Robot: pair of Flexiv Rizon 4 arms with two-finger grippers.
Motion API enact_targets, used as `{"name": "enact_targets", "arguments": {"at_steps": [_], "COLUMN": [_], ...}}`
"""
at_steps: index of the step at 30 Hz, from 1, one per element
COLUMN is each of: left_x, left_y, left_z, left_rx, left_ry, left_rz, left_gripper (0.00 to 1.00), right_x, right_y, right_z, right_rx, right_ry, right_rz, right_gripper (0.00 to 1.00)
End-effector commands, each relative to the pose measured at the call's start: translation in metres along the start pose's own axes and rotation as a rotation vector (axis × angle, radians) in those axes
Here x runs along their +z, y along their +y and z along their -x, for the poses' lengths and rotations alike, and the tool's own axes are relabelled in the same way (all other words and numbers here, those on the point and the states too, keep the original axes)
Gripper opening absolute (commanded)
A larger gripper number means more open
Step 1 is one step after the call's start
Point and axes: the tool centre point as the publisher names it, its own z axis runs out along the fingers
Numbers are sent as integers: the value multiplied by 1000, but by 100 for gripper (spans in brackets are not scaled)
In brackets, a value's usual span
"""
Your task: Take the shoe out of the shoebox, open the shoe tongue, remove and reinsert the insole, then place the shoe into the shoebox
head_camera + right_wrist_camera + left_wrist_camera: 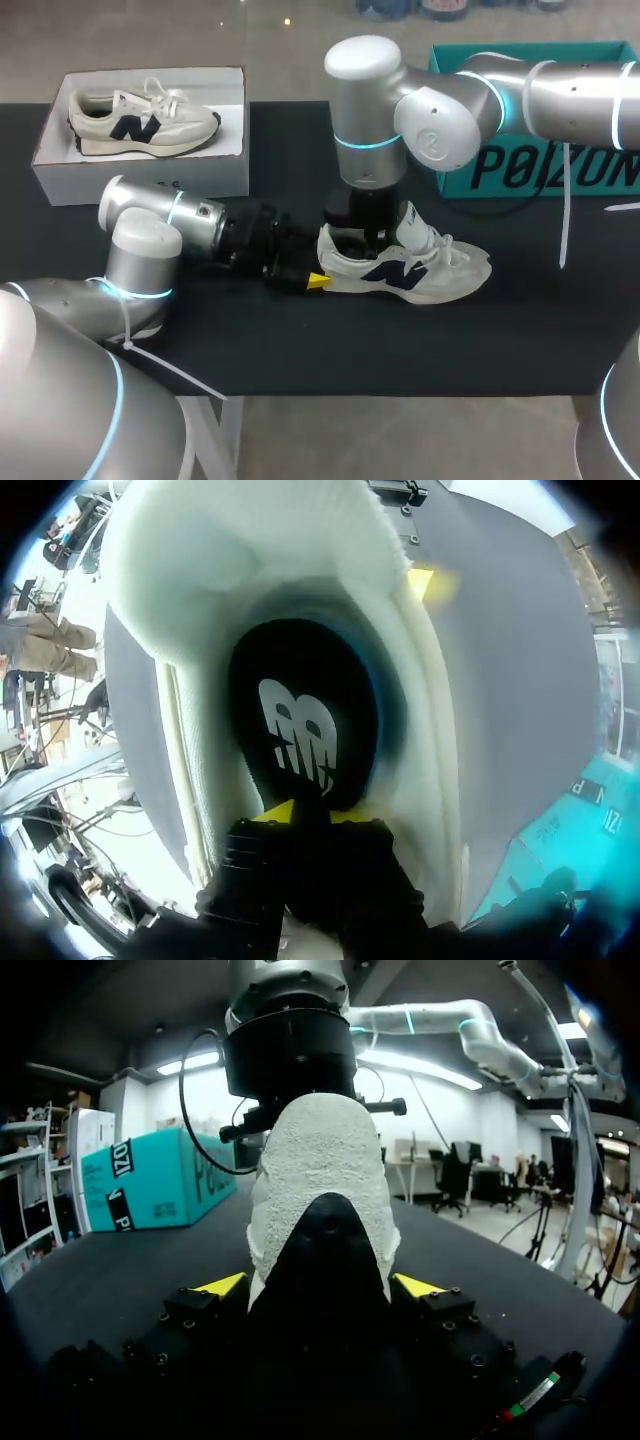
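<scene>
The shoe (410, 268) lies mid-surface (400, 350), long axis across, toe right, heel left, with open room toward the front edge. The left gripper (305, 280) clamps its heel; the right gripper (310, 812) stands inside, fingers pinching the logo-printed insole (300, 720). Far left is the white shoebox (140, 172) and far right a lettered teal box (540, 175).

Left gripper (316, 272) clamped heel of shoe (420, 268); right gripper (372, 243) blocked its opening from above. Table (400, 350) lay free nearer and right of toe.
</scene>
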Motion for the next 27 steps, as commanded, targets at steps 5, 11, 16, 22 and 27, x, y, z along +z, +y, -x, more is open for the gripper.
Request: {"name": "enact_targets", "arguments": {"at_steps": [5,11,16,22,27], "left_x": [2,2,2,2,2], "left_y": [4,4,4,4,4], "left_z": [4,4,4,4,4], "left_rx": [-1,-1,-1,-1,-1], "left_ry": [-1,-1,-1,-1,-1], "left_rz": [1,1,1,1,1], "left_gripper": [0,0,0,0,0], "right_x": [23,5,-4,-15,-29], "right_y": [5,7,9,8,2], "right_z": [-17,-14,-8,0,7], "right_rx": [7,12,14,28,54], "right_ry": [-2,-9,-7,-15,-35], "right_rz": [-30,-35,-42,-38,-19], "right_gripper": [0,0,0,0,0]}}
